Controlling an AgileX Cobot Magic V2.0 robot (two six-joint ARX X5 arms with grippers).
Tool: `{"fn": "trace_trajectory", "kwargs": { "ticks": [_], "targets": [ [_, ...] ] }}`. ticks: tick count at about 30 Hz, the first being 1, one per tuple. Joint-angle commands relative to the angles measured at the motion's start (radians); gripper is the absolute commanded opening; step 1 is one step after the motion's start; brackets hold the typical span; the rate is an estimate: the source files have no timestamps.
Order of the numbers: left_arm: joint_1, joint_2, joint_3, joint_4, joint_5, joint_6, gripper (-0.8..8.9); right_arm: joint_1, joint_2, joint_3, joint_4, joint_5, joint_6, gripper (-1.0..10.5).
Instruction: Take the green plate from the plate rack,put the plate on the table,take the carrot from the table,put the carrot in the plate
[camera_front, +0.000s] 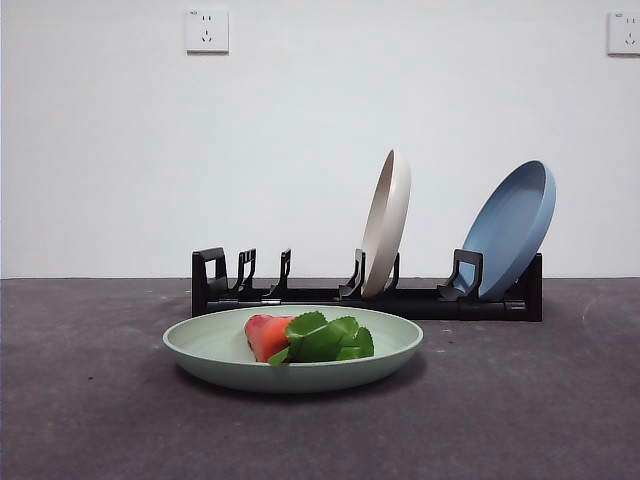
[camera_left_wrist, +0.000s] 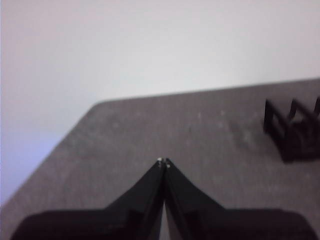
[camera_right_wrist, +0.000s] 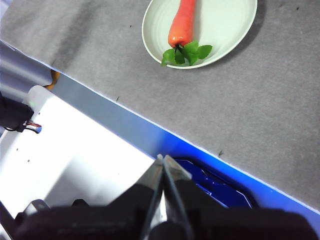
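Carrot (camera_front: 270, 335) lies in green plate (camera_front: 210, 350); table (camera_front: 100, 420) beneath

Carrot (camera_right_wrist: 182, 22) lies in green plate (camera_right_wrist: 235, 30) on table (camera_right_wrist: 260, 115), upper frame. Right gripper (camera_right_wrist: 163, 165), lower centre, jaws closed, beyond the table edge.

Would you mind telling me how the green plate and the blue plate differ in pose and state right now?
The green plate lies flat on the table, while the blue plate stands on edge, leaning in the plate rack. The green plate holds the carrot; the blue plate holds nothing. The green plate sits in front of the rack, nearer the front camera. Both are round, shallow and similar in size.
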Motion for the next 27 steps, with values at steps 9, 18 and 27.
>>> {"fn": "trace_trajectory", "kwargs": {
  "ticks": [9, 18, 27],
  "targets": [
    [0.009, -0.086, -0.174, 0.007, 0.004, -0.074, -0.03, 0.002, -0.002, 0.002, 0.005, 0.003, -0.002, 0.0],
    [0.011, -0.085, -0.206, 0.006, 0.137, -0.103, -0.03, 0.002, -0.001, 0.002, 0.005, 0.003, -0.002, 0.0],
    [0.011, -0.085, -0.206, 0.007, 0.205, -0.117, -0.03, 0.002, -0.001, 0.002, 0.005, 0.003, -0.002, 0.0]
  ]
}}
